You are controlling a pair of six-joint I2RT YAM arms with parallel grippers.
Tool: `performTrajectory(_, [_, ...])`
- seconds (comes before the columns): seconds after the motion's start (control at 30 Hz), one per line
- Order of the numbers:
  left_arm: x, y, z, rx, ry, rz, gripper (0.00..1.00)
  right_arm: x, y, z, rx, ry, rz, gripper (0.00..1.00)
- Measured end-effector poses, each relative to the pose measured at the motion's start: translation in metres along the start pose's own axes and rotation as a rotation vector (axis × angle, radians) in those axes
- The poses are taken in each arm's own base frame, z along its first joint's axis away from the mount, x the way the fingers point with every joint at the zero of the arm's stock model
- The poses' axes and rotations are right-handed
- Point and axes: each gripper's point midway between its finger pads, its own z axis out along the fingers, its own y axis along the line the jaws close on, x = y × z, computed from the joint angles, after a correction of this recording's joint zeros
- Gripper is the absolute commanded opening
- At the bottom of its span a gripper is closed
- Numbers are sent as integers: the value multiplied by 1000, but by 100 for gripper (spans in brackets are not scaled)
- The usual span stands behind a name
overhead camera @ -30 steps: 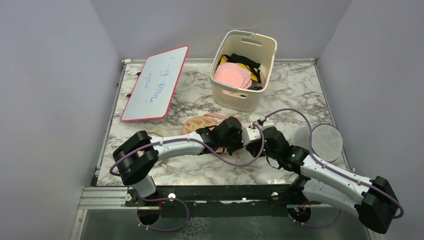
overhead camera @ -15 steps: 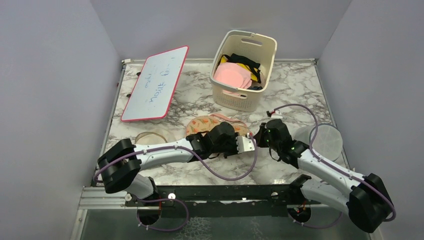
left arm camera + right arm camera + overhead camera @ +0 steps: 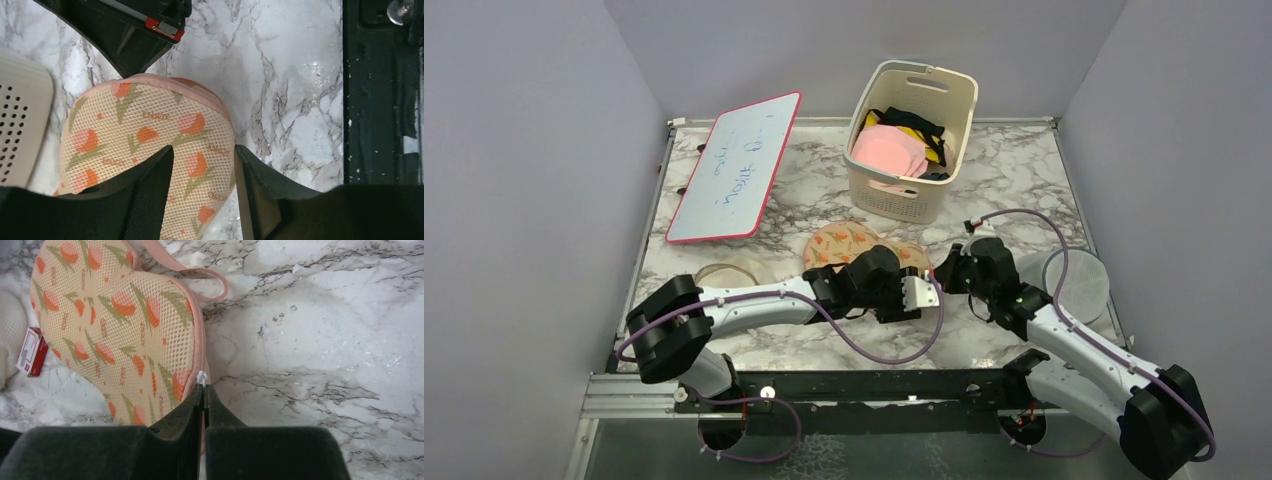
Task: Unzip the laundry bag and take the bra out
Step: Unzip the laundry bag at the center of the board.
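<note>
The laundry bag (image 3: 849, 243) lies flat on the marble table, beige mesh with orange prints and pink edging. It also shows in the left wrist view (image 3: 145, 130) and the right wrist view (image 3: 110, 325). My left gripper (image 3: 921, 292) is open, and its fingers straddle the bag's near-right edge (image 3: 204, 150). My right gripper (image 3: 204, 389) is shut on the white zip pull (image 3: 201, 377) at the bag's pink edge. In the top view the right gripper (image 3: 944, 280) sits just right of the left one. The pink loop (image 3: 200, 275) lies on the table. The bra is hidden.
A cream slotted basket (image 3: 902, 190) with pink and black garments stands behind the bag. A pink-framed whiteboard (image 3: 734, 165) lies at the back left. A white round mesh cylinder (image 3: 1074, 280) sits at the right. A pale ring (image 3: 724, 273) lies at the left.
The left arm has drawn back and uncovers more of the bag. The right wrist has moved a little right and away, staying at the bag's edge.
</note>
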Motion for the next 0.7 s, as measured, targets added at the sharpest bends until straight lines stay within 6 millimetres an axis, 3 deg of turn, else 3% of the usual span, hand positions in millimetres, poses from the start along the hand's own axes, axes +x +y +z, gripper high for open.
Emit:
performTrajectory(0.07, [0,-1,0,2,-1,-9,67,5,4,-1,-28,23,-3,1])
performTrajectory(0.13, [-1,-1,0,2,-3,-20,73,8,9,-4,-58,36,-4,1])
performTrajectory(0.47, [-9,11,4,-75,-41,-114,75,20,26,-15,-153,97,50,1])
performTrajectory(0.7, [9,12,19,-101,8,-166,70,45,28,-21,-170,165,79,1])
